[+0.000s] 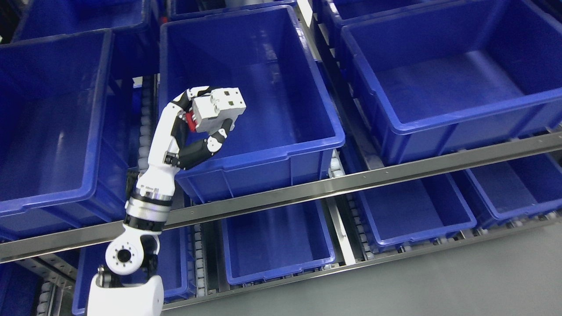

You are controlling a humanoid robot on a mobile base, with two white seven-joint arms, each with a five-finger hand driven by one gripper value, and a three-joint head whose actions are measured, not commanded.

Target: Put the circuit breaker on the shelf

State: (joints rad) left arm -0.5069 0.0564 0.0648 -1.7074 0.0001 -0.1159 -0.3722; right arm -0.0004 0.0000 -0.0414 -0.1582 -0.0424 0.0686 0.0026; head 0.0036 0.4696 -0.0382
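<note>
Fingers (215,142) of the left hand (197,127) are closed around a white circuit breaker (218,108) with a red part at its rear, which is held above the near left corner of the middle blue bin (281,151) on the upper shelf level. The breaker is seen tilted, gripped from below and behind. The left arm (151,184) is raised from the lower left, across the metal shelf rail (351,182). More blue bins are ranged beside and below.
</note>
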